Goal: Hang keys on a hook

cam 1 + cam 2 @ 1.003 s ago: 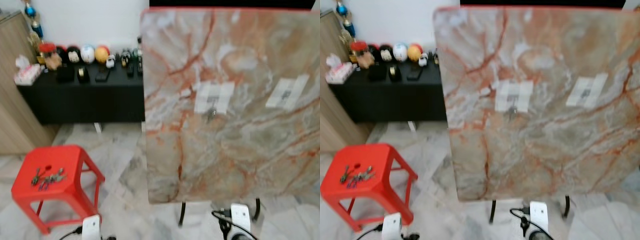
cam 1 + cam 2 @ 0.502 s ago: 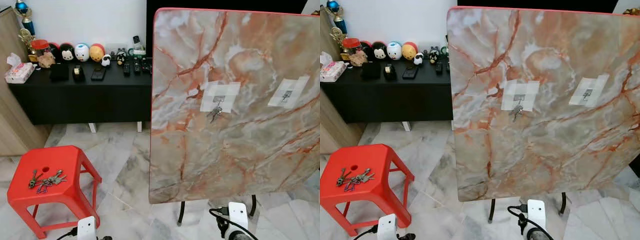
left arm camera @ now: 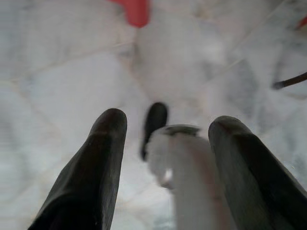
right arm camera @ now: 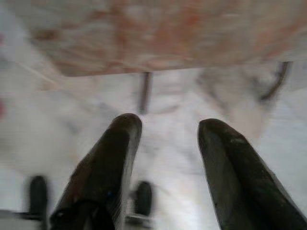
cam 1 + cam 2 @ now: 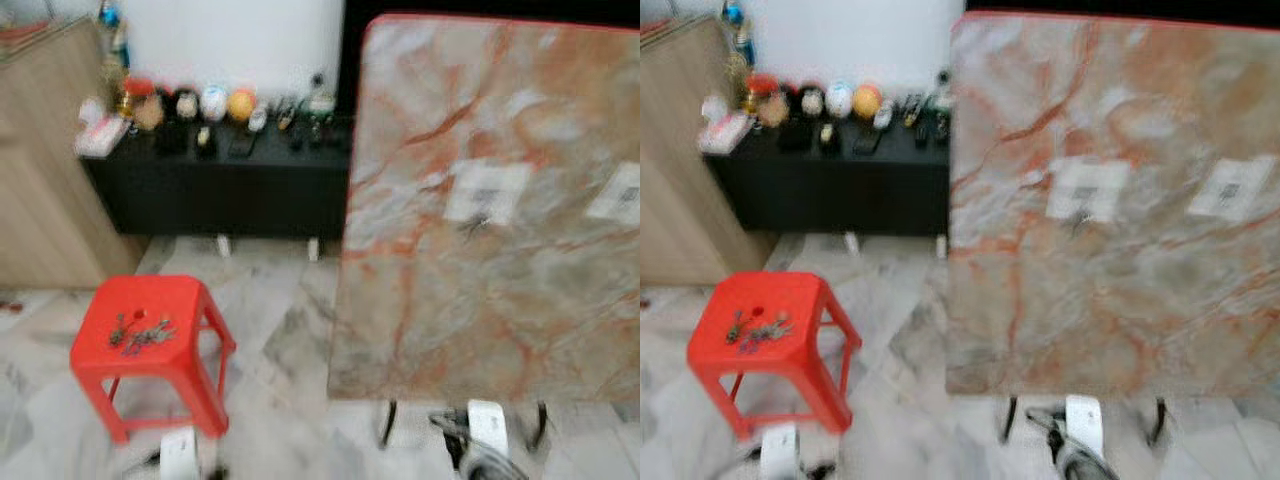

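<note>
The left gripper (image 3: 165, 139) hangs low over the pale marble floor (image 5: 280, 350) with its two black fingers spread and nothing between them; a red leg of the stool shows at the far edge of its wrist view, so the stool lies ahead of this arm. The right gripper (image 4: 168, 143) is likewise spread and empty, pointing at the floor with the lower edge and thin dark legs of the marble board (image 5: 490, 210) ahead of it. Outward from the left gripper stands the red stool (image 5: 150, 340), and on its seat lies a loose bunch of keys (image 5: 138, 332), spread flat and running roughly across the seat beside a small round hole. Those keys lie forward and to the robot's left, so the left arm looks the nearer one for the pick. To the right the marble board stands upright with two pale patches: the nearer patch (image 5: 487, 192) has something small and dark hanging at it, probably keys on a hook, while the farther patch (image 5: 1233, 187) carries a small hook that looks free, though blur hides detail. Nothing holds the keys but the stool seat, and the carry would run from the stool rightward and upward to the board.
</note>
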Controlling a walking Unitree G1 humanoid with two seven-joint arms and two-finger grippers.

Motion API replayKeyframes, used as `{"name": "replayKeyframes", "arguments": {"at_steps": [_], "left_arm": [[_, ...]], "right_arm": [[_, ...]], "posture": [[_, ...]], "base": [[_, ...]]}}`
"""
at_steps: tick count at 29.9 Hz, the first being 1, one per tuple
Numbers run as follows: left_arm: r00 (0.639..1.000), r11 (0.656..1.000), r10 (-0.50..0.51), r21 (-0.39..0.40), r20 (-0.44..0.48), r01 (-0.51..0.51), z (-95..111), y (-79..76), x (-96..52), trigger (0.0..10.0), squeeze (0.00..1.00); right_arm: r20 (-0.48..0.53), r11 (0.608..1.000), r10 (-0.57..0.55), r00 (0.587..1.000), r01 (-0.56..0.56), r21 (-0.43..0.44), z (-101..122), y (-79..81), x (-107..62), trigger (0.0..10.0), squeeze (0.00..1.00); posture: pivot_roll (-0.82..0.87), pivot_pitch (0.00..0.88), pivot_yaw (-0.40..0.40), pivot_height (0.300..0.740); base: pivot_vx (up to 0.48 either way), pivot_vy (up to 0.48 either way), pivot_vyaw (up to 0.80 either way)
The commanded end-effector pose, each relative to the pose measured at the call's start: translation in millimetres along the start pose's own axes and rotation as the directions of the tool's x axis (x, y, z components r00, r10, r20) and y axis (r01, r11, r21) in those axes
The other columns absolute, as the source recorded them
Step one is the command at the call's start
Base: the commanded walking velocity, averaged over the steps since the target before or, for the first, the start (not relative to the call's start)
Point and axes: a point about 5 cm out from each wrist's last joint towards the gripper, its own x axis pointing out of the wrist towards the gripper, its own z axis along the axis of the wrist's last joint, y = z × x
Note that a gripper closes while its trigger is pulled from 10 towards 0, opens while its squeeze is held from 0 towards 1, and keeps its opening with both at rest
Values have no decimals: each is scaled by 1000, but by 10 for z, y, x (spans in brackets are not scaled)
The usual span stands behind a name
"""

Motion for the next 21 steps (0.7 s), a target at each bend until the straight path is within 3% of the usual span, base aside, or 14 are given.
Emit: {"name": "replayKeyframes", "arguments": {"at_steps": [1,21], "left_arm": [[1000,1000,-5,-5,-12,5,-32,-49,2,10000,0],[1000,1000,8,1,-8,-8,3,-4,2,10000,0]], "right_arm": [[4,1000,-23,1000,23,-1,9,-80,-4,10000,0],[8,999,-38,999,37,34,48,-66,9,10000,0]], "posture": [[75,0,-81,740],[74,0,-72,740]], "base": [[0,255,0],[0,262,0]]}}
